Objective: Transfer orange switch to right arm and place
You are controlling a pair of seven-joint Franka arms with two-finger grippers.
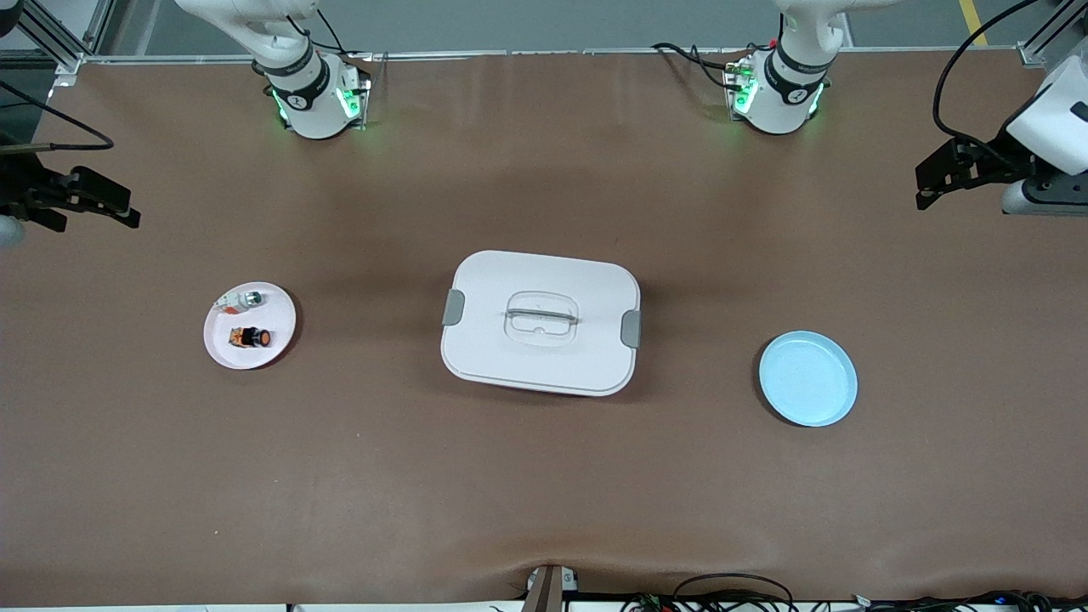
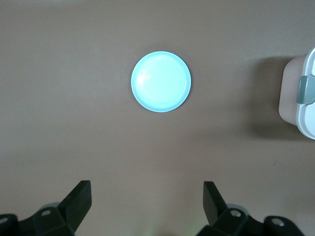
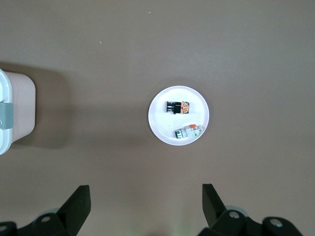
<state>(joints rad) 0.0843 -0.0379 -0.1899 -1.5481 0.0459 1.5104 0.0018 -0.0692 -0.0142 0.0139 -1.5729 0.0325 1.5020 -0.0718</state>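
Observation:
The orange switch [image 1: 251, 338] [image 3: 178, 107] lies on its side on a small white plate [image 1: 274, 319] [image 3: 165, 127] toward the right arm's end of the table. No gripper touches it. My right gripper [image 1: 127, 212] [image 3: 145, 191] hangs open and empty over bare table at that end, off to the side of the plate. At the left arm's end, my left gripper [image 1: 922, 187] [image 2: 146, 189] is also open and empty, over bare table and away from a light blue plate [image 1: 807, 378] [image 2: 161, 81].
A small silvery-white part [image 1: 240, 299] [image 3: 188, 132] with green and red bits shares the white plate. A large white lidded box [image 1: 541, 321] [image 2: 300, 98] [image 3: 15, 110] with grey clasps sits at the table's middle. Cables lie along the table's near edge.

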